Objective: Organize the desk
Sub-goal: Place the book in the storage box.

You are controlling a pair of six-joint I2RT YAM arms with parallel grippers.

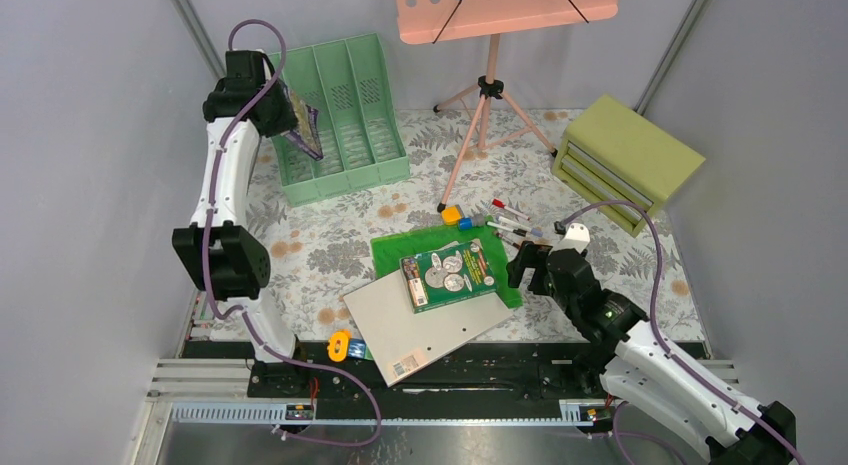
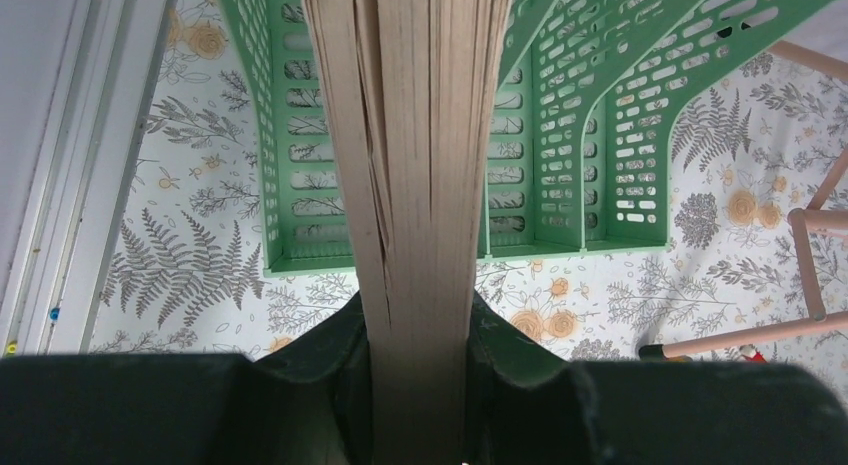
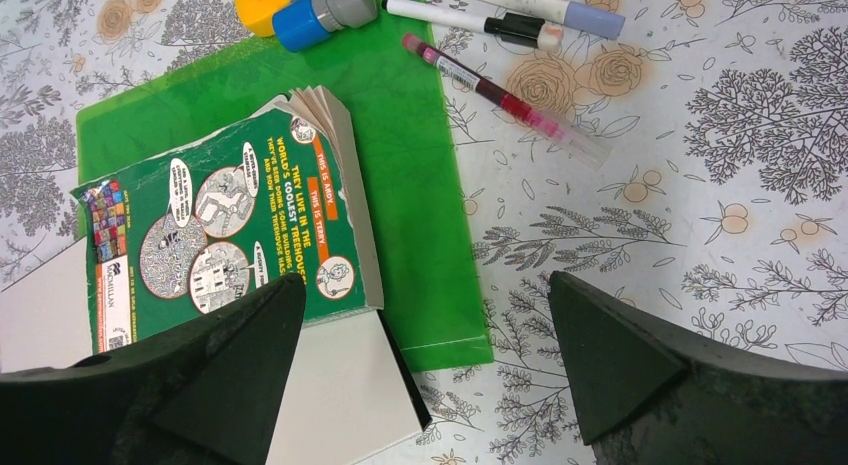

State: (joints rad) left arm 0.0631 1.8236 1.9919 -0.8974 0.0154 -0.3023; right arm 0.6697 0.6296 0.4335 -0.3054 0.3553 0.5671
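Left gripper: fingers closed partway on a thick book, clamping it by its upper end. The page edges face my wrist camera. In the overhead view the book hangs tilted at upper left, above the left side of the green file rack. I cannot tell which slot it is over.

Right gripper: fingers spread wide, holding nothing. It hovers low, right of centre in the overhead view, over the right edge of a green folder.

The desk, with its fern-and-flower cloth, fills the middle of the overhead view. The arm bases sit along its bottom edge.

On the folder lies a green paperback, cover up, partly overlapping a pale grey board that reaches toward the bottom edge. Just above the folder in the right wrist view are a yellow block, a blue cap, a white marker and a red pen.

An olive drawer box is at upper right, and a pink music stand at top centre. A small yellow object lies at the board's lower-left corner.
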